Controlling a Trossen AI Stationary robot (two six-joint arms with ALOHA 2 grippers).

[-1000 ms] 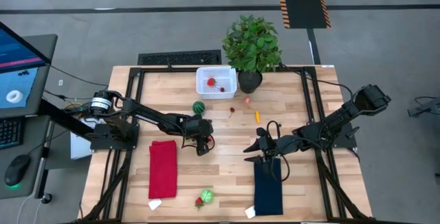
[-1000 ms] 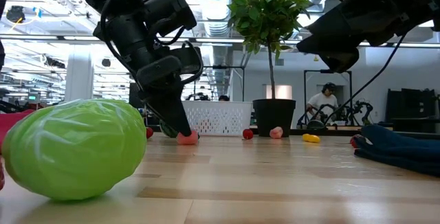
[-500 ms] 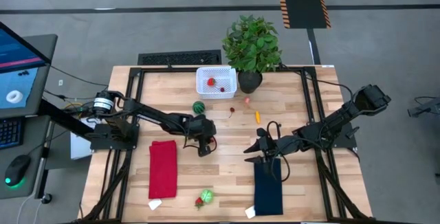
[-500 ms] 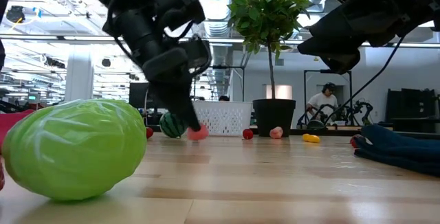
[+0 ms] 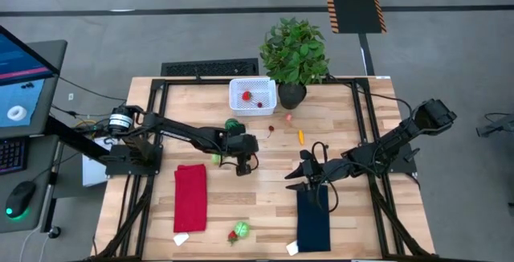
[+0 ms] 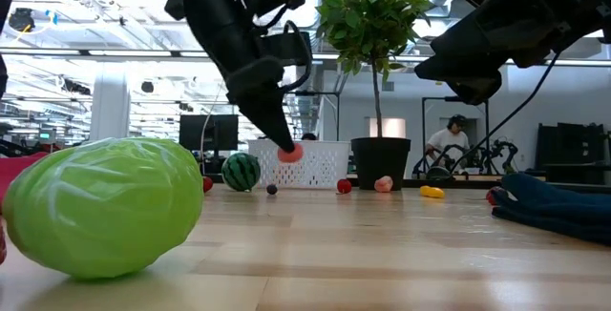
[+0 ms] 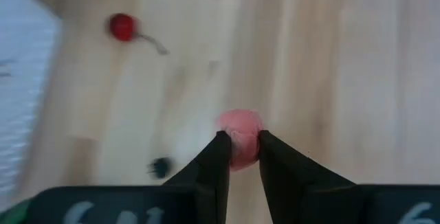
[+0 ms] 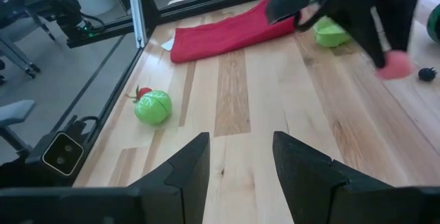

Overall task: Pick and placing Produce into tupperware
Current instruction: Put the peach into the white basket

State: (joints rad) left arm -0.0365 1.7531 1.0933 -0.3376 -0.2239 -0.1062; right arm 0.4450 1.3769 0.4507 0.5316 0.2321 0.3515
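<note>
The left gripper [image 6: 286,149], which a second ago stood with its tips on the table around a pink fruit [image 7: 240,136], has risen clear of the wood with the fruit pinched between its fingers [image 7: 216,157], and has swung right and toward the far side. Its departure has uncovered the watermelon [image 6: 241,171], a small dark piece [image 6: 272,190] beside it, and a light green piece [image 5: 215,158] by the arm.
</note>
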